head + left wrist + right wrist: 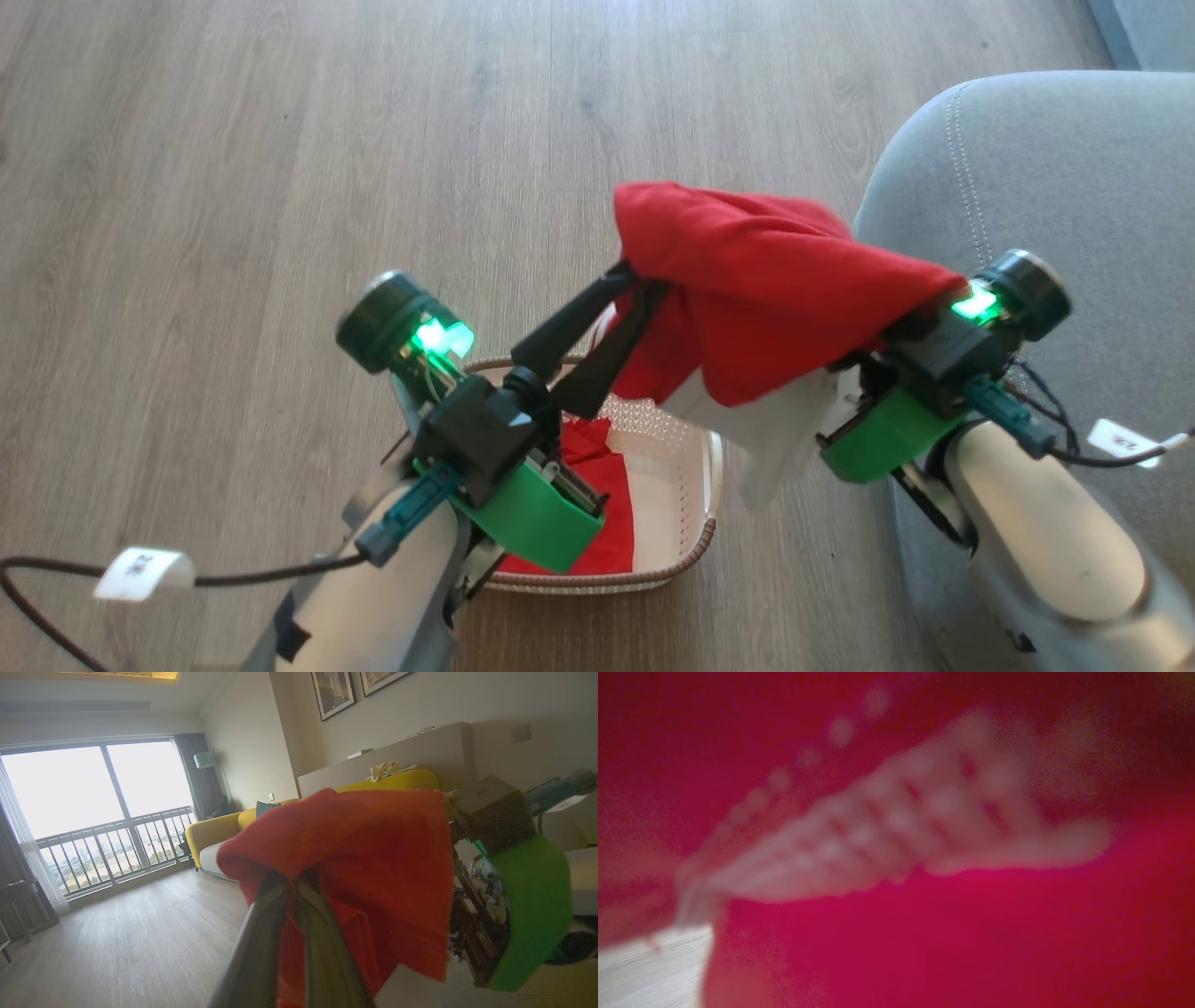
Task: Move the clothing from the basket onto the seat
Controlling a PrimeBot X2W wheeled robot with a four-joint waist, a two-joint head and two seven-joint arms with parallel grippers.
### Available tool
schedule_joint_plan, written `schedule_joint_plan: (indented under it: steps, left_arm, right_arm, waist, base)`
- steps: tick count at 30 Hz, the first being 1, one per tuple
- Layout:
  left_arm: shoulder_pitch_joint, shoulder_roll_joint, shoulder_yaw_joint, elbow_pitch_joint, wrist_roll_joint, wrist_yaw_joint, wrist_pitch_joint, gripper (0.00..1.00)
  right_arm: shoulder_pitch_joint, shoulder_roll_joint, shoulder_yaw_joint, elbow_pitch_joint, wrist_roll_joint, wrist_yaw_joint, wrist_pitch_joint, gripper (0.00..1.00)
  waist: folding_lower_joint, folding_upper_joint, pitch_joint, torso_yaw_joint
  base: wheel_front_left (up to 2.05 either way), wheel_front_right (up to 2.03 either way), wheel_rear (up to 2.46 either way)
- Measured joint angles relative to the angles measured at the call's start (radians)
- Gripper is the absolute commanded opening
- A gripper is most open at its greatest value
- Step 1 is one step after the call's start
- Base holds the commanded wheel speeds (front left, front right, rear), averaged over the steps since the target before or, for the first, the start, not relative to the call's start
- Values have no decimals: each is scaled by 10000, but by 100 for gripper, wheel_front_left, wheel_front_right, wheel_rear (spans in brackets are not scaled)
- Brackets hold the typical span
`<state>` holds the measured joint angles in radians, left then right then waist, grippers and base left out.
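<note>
Above the basket (695, 551) a red garment (747, 271) hangs stretched between both arms; left gripper (638, 280) pinched tight on its far corner; right gripper (907, 329) closed under the cloth, whether on a fold I cannot tell; more clothing (597, 504) lies in the basket; seat (1027, 168) just right; best carry both ends level, swing right, clear the seat's edge before letting go
</note>
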<state>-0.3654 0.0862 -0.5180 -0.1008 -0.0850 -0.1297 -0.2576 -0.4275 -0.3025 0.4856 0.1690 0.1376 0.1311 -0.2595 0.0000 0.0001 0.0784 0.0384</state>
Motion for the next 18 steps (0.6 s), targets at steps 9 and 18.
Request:
schedule_joint_plan:
  steps: [9, 18]
  left_arm:
    - [221, 69, -403, 800, 267, -2, 0, 0]
    - [344, 178, -1237, 1639, 481, 0, 0, 0]
  right_arm:
    - [135, 435, -1181, -667, -476, 0, 0, 0]
    - [346, 566, -1580, -951, -351, 0, 0, 0]
  waist:
    - [0, 0, -12, 12]
    - [0, 0, 14, 19]
  base:
    - [0, 0, 0]
    - [0, 0, 0]
